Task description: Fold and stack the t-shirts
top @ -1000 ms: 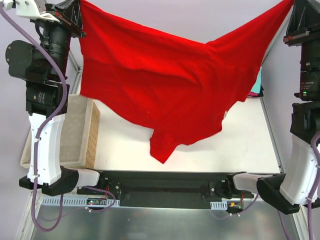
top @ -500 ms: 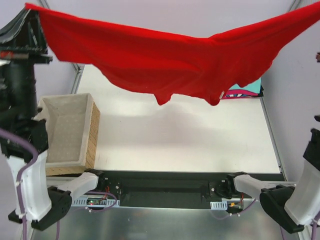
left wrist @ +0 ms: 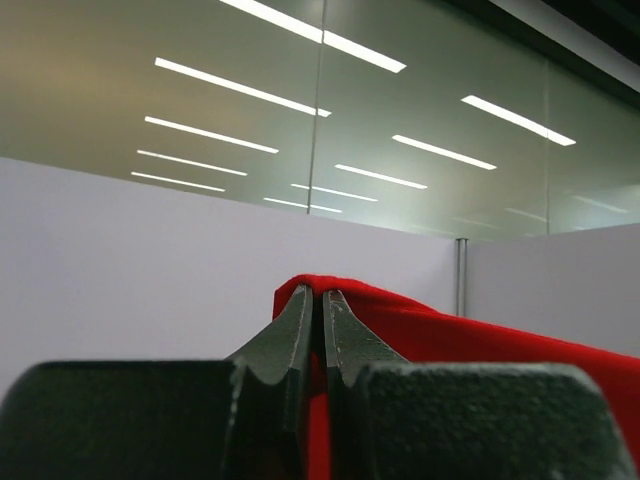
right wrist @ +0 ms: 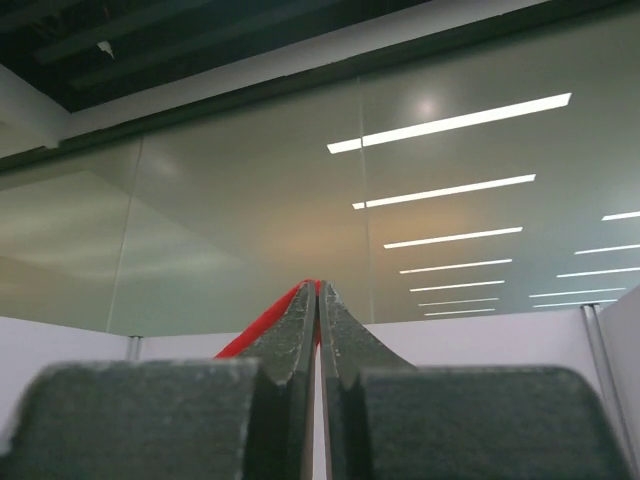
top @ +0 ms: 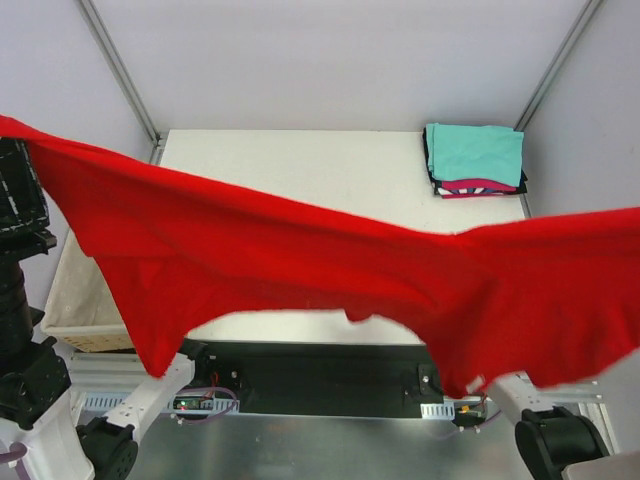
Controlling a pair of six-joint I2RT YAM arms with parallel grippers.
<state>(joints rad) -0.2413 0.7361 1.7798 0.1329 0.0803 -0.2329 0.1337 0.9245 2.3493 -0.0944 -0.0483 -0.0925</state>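
Left fingers [left wrist: 318,300]: clenched on one edge of the red t-shirt [top: 300,270].
Right fingers [right wrist: 317,292]: clenched on the opposite edge of the red cloth.
Red t-shirt: one, slung in the air between the two sets of fingers, sagging below them.
Folded t-shirts [top: 476,160]: three in one stack, teal on top, magenta-pink and black beneath, on the tabletop [top: 300,165], well apart from both sets of fingers.
Basket [top: 70,310]: one, below the left fingers.

- Left gripper [left wrist: 320,296] points upward, its fingers [left wrist: 285,345] pinched together on the edge of the red t-shirt [left wrist: 470,340].
- It trails off rightward.
- Behind: pale wall [left wrist: 120,260], strip lights [left wrist: 240,88].
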